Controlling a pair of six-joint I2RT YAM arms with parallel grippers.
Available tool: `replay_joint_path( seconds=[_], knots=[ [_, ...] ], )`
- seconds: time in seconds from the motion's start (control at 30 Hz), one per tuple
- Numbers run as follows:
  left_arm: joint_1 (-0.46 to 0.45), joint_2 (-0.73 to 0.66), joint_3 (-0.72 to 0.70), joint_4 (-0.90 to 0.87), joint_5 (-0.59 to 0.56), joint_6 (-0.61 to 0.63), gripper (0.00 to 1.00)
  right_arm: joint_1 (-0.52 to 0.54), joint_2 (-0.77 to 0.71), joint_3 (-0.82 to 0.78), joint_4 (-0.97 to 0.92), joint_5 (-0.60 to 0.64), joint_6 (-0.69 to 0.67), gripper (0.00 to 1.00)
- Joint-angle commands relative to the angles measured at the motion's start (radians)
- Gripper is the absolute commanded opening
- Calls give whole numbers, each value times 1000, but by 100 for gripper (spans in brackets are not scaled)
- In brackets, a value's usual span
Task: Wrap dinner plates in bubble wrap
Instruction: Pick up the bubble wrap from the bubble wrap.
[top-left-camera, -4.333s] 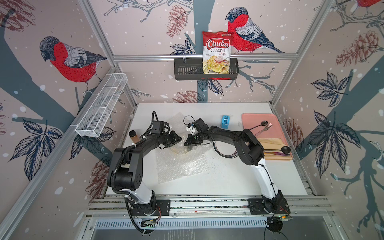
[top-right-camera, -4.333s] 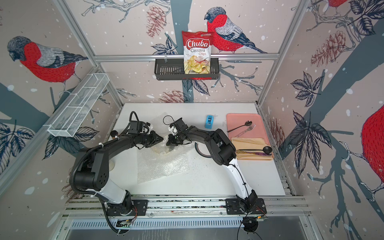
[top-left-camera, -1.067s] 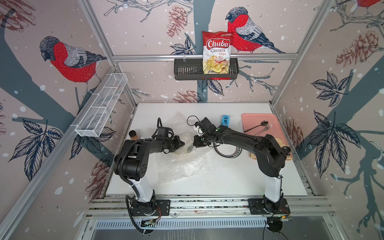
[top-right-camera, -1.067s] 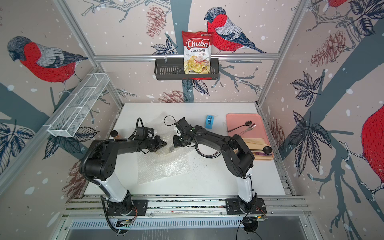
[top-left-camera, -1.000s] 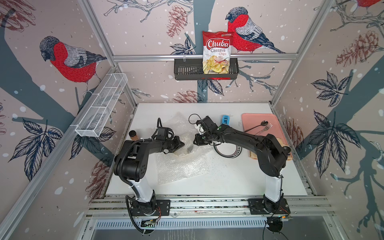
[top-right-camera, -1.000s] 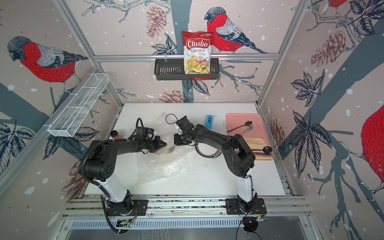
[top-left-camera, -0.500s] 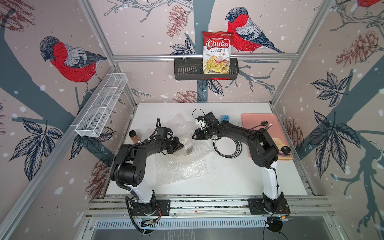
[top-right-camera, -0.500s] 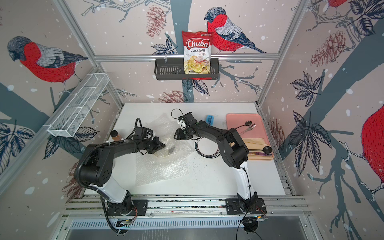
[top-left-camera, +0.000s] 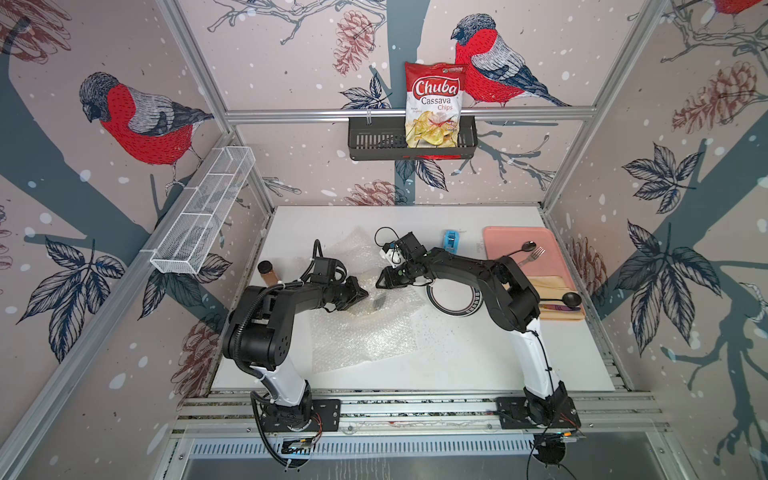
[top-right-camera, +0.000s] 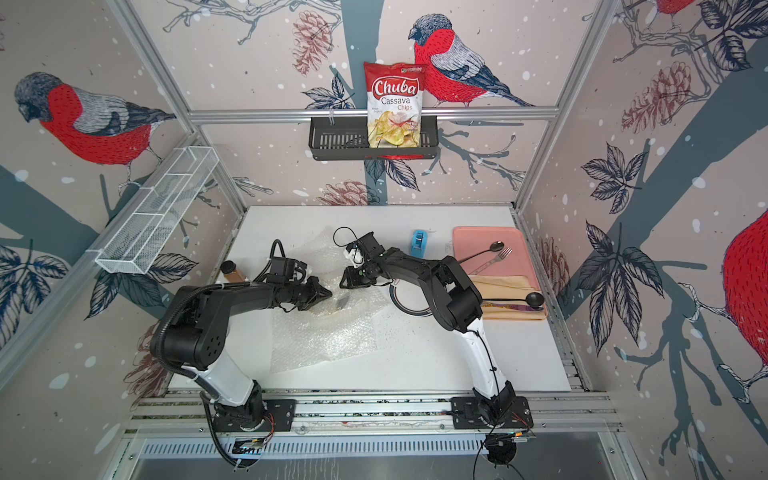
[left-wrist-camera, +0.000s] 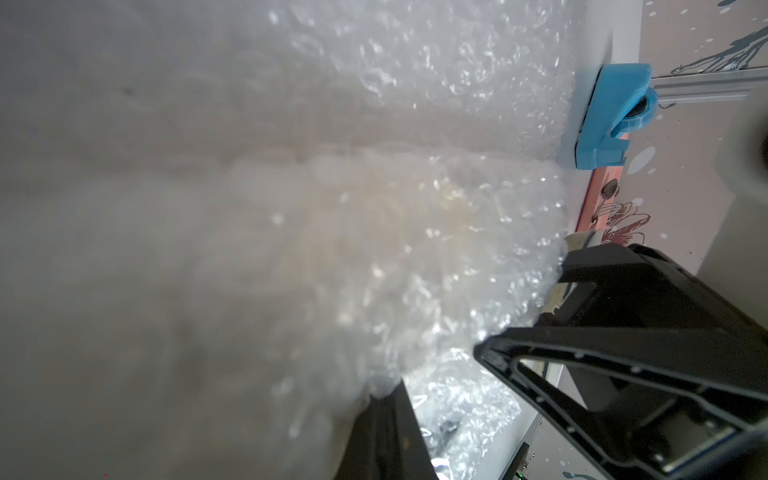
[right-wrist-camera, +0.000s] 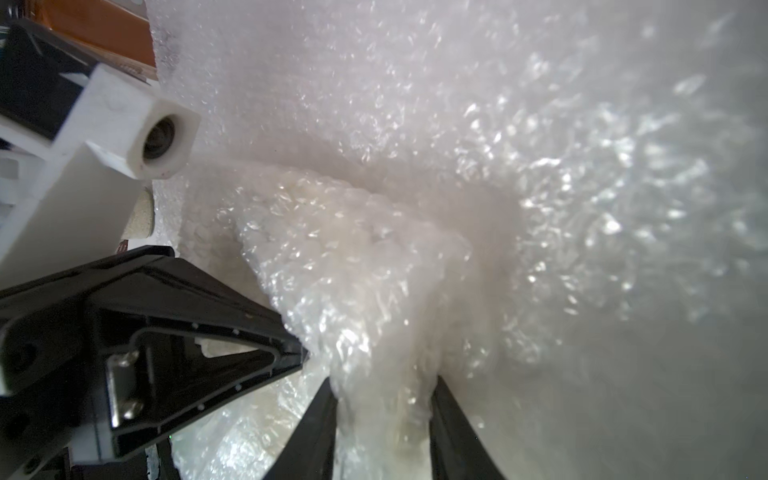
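Tabletop (top-left-camera: 457, 357) white, walls (top-left-camera: 291, 62) bird-papered

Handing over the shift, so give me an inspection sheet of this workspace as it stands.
Surface: white table, no spills seen.
Job's things: bubble wrap bunched up between both hands; a dark-rimmed plate lies partly under the right arm.
Clutter: pink tray with spoon and fork; blue tape dispenser; brown bottle.
Hands: left hand shut on the bubble wrap; right hand still closing on it.
Cables: black loops rise from both wrists.
Surroundings: chip bag in a wall basket; wire rack on the side wall.
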Motion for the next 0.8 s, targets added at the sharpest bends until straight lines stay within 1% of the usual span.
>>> replay_joint_path(
  seconds=[0.0, 0.07, 0.13, 0.27, 0.33, 0.47, 0.53, 0.67, 0.77],
  knots=[
    [0, 8, -8, -52, -32, 8, 4, 4, 7, -14, 44, -73, 29, 30],
    [0, 5, -14, -50, -31, 7, 4, 3, 6, -26, 69, -97, 49, 22],
    [0, -2, -16, -48, -27, 7, 4, 0, 1, -26, 78, -106, 55, 16],
    [0, -26, -5, -53, -4, 9, 4, -9, -8, -19, 86, -133, 64, 9],
    [6, -44, 5, -67, 2, 14, 6, -13, -13, -21, 92, -143, 71, 6],
    [39, -106, -1, -66, 38, -5, 15, -23, -45, -56, 132, -153, 95, 2],
    [65, -141, -5, -63, 66, -17, 18, -27, -62, -73, 159, -163, 109, 2],
    [139, -218, -6, -78, 114, -32, 19, -31, -82, -86, 179, -169, 117, 0],
    [191, -279, -1, -108, 123, -31, 19, -35, -98, -104, 201, -162, 129, 0]
  ],
)
